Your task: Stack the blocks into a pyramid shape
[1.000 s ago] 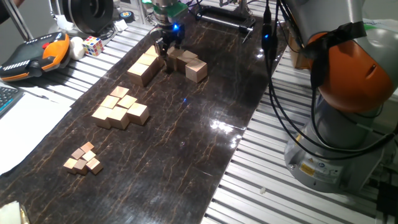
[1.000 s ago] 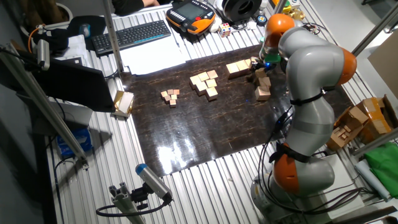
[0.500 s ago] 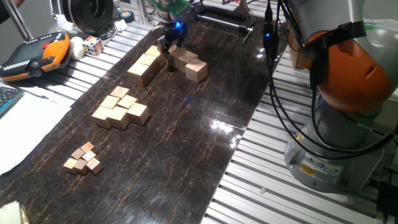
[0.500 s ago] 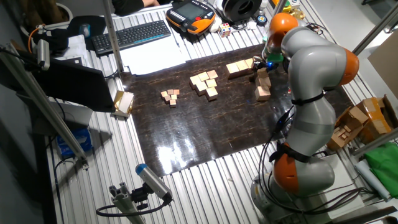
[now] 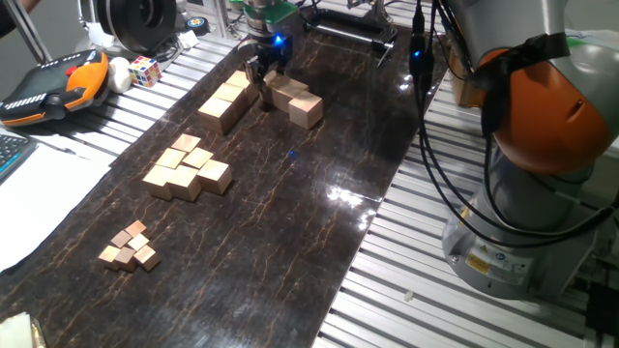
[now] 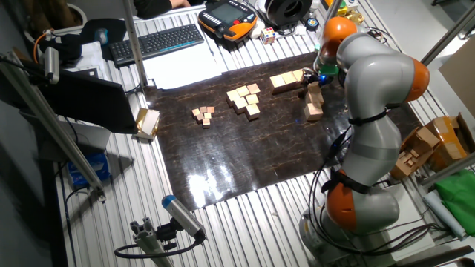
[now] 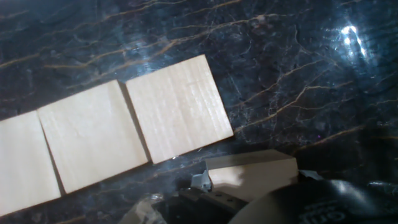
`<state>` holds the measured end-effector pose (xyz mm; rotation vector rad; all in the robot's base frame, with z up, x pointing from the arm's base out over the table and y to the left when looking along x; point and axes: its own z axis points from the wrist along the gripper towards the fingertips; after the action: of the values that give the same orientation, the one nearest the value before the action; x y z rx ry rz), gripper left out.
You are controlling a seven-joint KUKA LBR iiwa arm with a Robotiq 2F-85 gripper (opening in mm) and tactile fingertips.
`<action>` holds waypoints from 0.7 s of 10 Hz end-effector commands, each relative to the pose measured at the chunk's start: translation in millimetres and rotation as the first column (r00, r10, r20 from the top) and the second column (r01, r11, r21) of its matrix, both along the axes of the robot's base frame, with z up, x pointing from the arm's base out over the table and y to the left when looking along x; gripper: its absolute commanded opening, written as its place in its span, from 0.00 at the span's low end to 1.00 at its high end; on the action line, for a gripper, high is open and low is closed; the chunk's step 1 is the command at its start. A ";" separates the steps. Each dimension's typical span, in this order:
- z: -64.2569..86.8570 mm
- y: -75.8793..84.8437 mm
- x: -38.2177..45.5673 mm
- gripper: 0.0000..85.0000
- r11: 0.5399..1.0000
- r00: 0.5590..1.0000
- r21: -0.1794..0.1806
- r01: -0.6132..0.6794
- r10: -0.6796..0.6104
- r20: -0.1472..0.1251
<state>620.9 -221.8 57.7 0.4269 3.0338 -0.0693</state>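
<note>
In the hand view, three large tan blocks lie side by side in a row on the dark mat. A further block shows at the bottom edge, against the dark body of my gripper, which looks shut on it. In one fixed view the gripper hangs low between the row of blocks on its left and a small cluster of blocks on its right. The other fixed view shows the gripper by the same blocks. No pyramid shape stands anywhere.
Medium tan cubes and tiny tan cubes lie nearer along the mat's left side. An orange-black pendant and a puzzle cube sit off the mat. The robot's base and cables stand to the right.
Between one second and half a second ago the gripper shifted a little beside the blocks. Since then nothing has visibly moved.
</note>
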 end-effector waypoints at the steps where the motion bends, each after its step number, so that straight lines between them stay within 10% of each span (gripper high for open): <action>1: -0.3 0.1 0.0 0.80 1.000 1.000 -0.001 0.000 0.000 0.000; 7: 3.2 1.7 0.3 0.91 1.000 1.000 0.004 0.008 -0.008 -0.025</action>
<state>621.2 -220.0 61.4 0.4412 3.0565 -0.0696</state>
